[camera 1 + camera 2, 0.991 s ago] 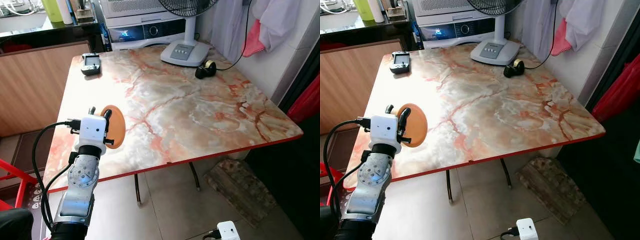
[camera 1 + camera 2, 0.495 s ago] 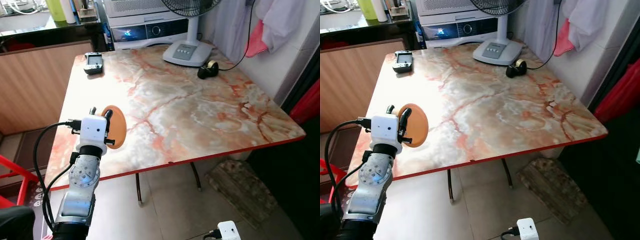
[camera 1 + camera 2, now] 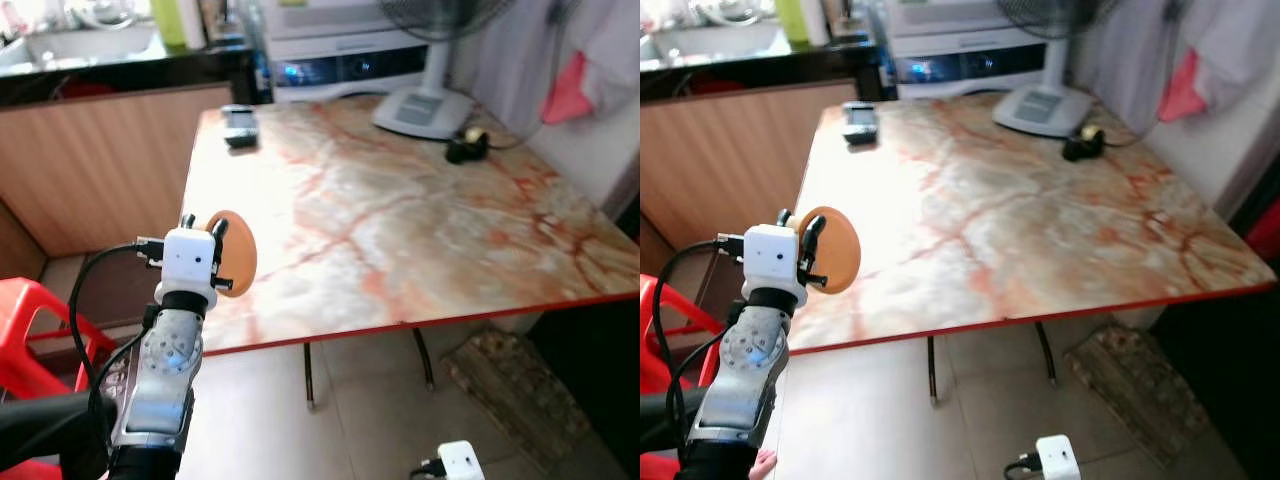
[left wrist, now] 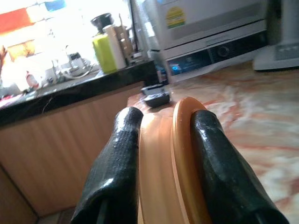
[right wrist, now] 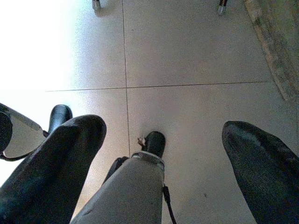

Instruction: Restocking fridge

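Fingers (image 4: 117, 158) of the left gripper (image 3: 201, 228) pinch an orange plate (image 3: 232, 252) on edge, held up over the table's (image 3: 420, 220) near-left corner. Right gripper (image 5: 159, 154) hangs wide open over the floor. I'd keep that pinch firm while walking, since an edge-held plate probably slips easily.

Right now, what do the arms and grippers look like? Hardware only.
Left arm: silver jointed segments, round perforated joint cover, white boxy wrist module, black cable looping beside it. Left gripper: two long glossy black fingers with rounded tips. Right gripper: the same black fingers; its white wrist block carries a black cable.
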Controlling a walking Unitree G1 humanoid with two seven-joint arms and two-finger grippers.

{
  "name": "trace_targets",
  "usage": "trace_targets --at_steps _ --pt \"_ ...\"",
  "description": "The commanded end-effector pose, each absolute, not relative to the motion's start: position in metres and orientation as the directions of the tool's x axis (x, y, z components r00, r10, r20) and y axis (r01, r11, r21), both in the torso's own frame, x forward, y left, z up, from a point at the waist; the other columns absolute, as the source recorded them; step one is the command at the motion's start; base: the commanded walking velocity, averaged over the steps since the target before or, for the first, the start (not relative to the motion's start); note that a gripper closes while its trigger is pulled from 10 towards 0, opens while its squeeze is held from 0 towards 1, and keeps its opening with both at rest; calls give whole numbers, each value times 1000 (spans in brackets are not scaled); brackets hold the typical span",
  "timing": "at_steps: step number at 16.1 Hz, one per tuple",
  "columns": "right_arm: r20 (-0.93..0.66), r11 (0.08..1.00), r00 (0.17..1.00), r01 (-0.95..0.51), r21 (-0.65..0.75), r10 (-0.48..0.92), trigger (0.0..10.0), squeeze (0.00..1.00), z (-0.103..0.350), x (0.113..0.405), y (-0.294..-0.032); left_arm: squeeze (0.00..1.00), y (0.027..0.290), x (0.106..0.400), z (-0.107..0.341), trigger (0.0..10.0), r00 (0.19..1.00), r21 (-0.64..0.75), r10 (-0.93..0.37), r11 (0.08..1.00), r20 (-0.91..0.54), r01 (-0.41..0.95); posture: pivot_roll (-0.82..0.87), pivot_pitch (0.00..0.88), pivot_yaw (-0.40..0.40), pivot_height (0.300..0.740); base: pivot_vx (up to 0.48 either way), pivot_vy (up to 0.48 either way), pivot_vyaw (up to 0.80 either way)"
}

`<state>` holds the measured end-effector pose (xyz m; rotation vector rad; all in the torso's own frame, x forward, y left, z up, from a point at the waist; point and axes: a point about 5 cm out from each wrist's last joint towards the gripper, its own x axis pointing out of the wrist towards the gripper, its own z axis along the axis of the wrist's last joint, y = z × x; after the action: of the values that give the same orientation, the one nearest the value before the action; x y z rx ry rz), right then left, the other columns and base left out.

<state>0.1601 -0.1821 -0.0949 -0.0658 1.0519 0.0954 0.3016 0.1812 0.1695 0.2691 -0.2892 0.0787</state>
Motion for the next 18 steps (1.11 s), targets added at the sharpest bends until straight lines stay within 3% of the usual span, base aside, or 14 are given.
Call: trace_targets --at_steps 1,5,18 --pt "-869 994 492 -106 4 56 10000 0 -96 159 -179 0 182 302 174 10000 952 256 35 960 305 -117 3 0 26 740 0 412 0" --pt "-869 994 492 -106 4 56 10000 0 -96 159 -179 0 181 302 174 10000 952 256 35 960 305 -117 5 0 24 740 0 412 0" --pt "-878 992 476 -124 0 60 10000 0 -96 158 -180 0 178 302 173 10000 955 277 -1 957 297 -85 5 0 22 740 0 -19 -800"
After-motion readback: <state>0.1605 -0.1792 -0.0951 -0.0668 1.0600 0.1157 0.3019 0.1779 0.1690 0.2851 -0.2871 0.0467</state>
